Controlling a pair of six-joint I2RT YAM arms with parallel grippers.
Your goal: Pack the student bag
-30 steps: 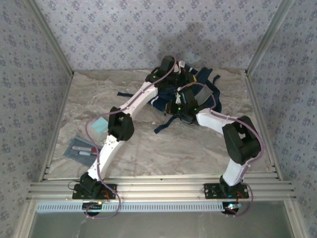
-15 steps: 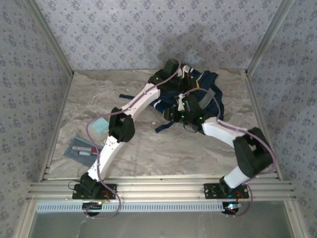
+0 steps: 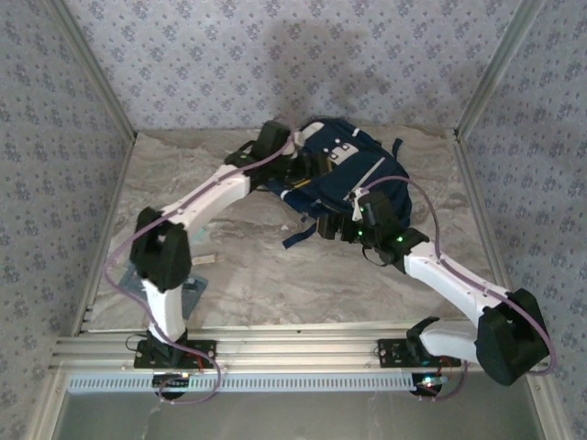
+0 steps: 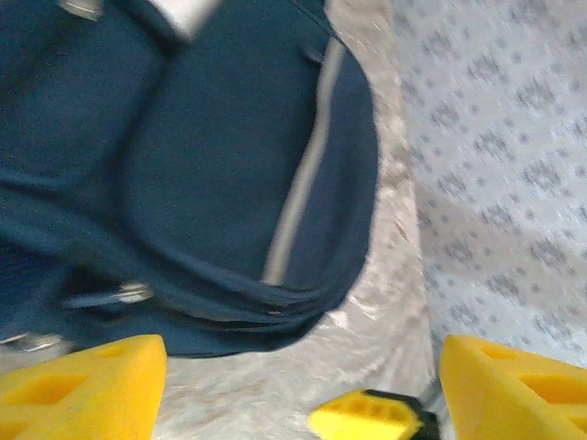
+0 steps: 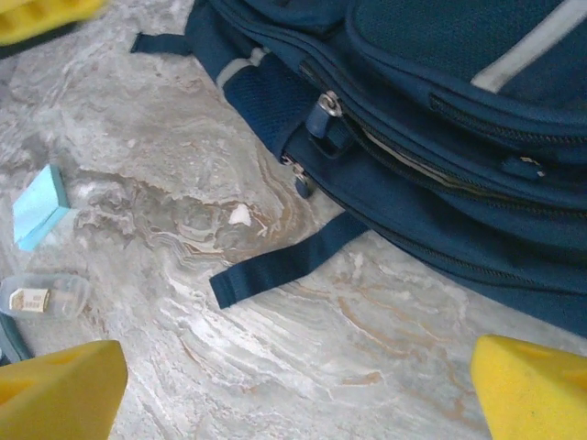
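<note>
The student bag lies at the back middle of the table, navy with white trim stripes and a white patch facing up. My left gripper is at the bag's left side. In the left wrist view it stands open over bare table just short of the bag. My right gripper sits at the bag's near edge. In the right wrist view it is open over bare marble, with the bag, its zipper pulls and a loose strap ahead of it.
A light-blue flat item and a clear case lie left of the bag. A grey pouch lies partly under my left arm. Patterned walls and metal rails enclose the table. A yellow-and-black shape shows beyond the left fingers.
The bag's open flap has been closed and now shows its white-trimmed side. My left arm swung left and its elbow drew back. My right arm stretched out, with its elbow dropping to the right.
</note>
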